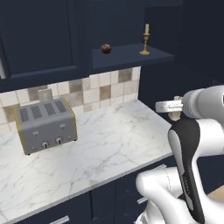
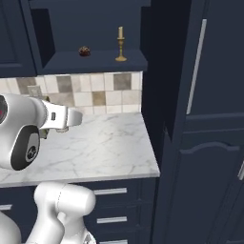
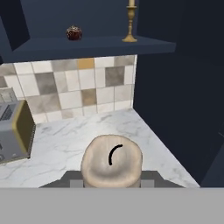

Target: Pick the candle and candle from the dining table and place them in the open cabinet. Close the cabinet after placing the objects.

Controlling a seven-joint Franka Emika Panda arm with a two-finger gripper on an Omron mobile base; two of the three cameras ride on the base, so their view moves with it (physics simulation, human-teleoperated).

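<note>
— Where is the stub candle (image 3: 112, 162)?

— Right at the pincer (image 3: 112, 183), seen end-on in the hand view: its round grey-beige top with a curved black wick sits between the two dark finger tips. The pincer is clenched on it, above the marble worktop (image 1: 100, 140).

— And the other one?

— The taper candle (image 1: 146, 29) stands upright in its brass holder (image 1: 145, 46) on the shelf of the open cabinet (image 1: 127, 57), near the right end. It is well apart from the pincer, higher and farther back.

— Anything else up there?

— A small dark red round thing (image 1: 106, 48), left of the holder. A toaster (image 1: 46, 125) sits on the worktop against the tiled wall (image 1: 94, 92).
</note>
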